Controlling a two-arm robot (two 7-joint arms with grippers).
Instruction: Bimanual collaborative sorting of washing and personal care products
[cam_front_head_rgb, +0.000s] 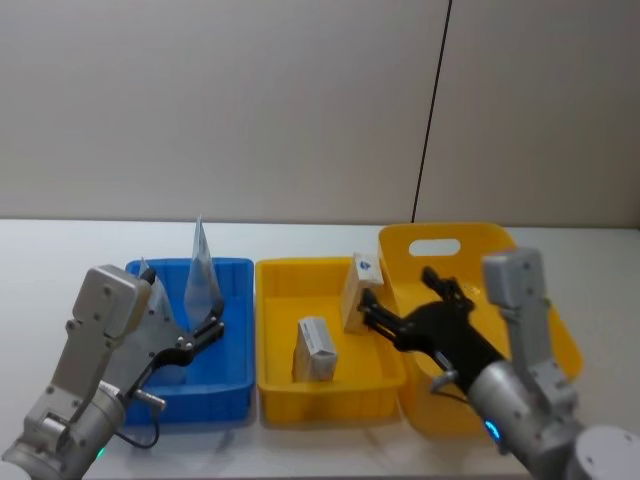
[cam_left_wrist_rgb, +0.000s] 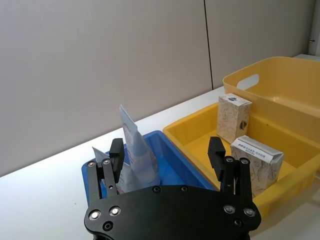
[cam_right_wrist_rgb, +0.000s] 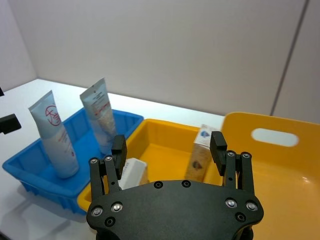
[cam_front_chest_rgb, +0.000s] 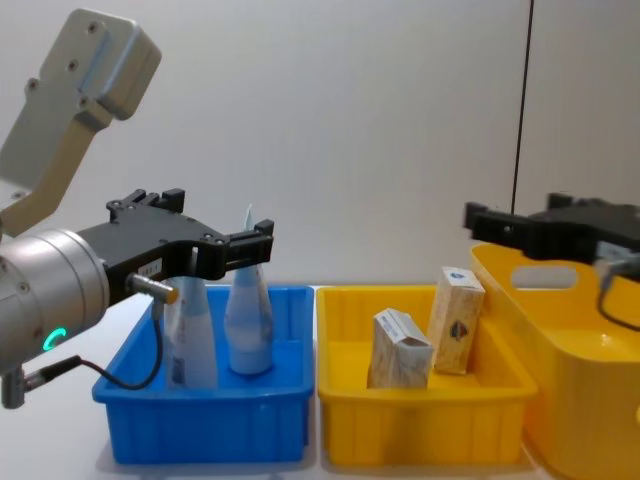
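left end effector is spread wide with nothing in it, hanging over the blue tray. just past its fingertips stand the red-circle tube and the other tube. right end effector is spread too, above the basket rim, with the short carton and upright carton just ahead in the yellow tray

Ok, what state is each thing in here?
Red-circle tube: upright in blue tray.
Other tube: upright in blue tray.
Back carton: upright in yellow tray.
Front carton: tilted in yellow tray.
Basket: standing beside yellow tray.
Left gripper: open, at blue tray.
Right gripper: open, by basket.
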